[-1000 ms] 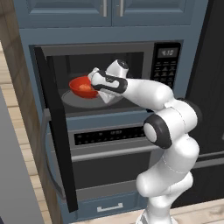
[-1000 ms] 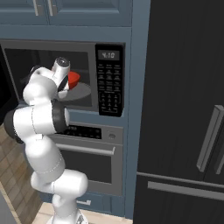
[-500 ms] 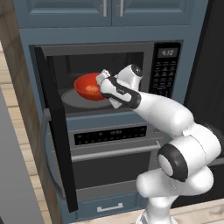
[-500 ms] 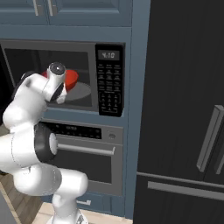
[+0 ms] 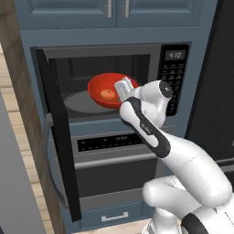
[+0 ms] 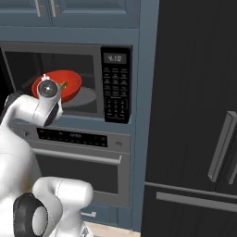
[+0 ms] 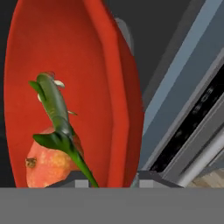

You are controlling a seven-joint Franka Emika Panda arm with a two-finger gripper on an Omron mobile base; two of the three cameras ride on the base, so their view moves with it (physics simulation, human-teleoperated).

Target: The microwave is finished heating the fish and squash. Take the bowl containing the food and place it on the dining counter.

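Now clear of the turntable and tilted at the mouth of the open microwave (image 5: 173, 68), red bowl (image 5: 107, 89) with food (image 5: 108, 94) pinched at its rim by nearly closed gripper (image 5: 122, 89), lifted since a second ago, ready for withdrawal toward the dining desk.

Your arm reaches up and forward, elbow bent low. Pincer (image 5: 122, 89) clamped on the bowl (image 5: 103, 89) rim, wrist tilted.

One bowl (image 5: 109, 91), two food pieces (image 7: 54, 131), one microwave (image 5: 176, 73).
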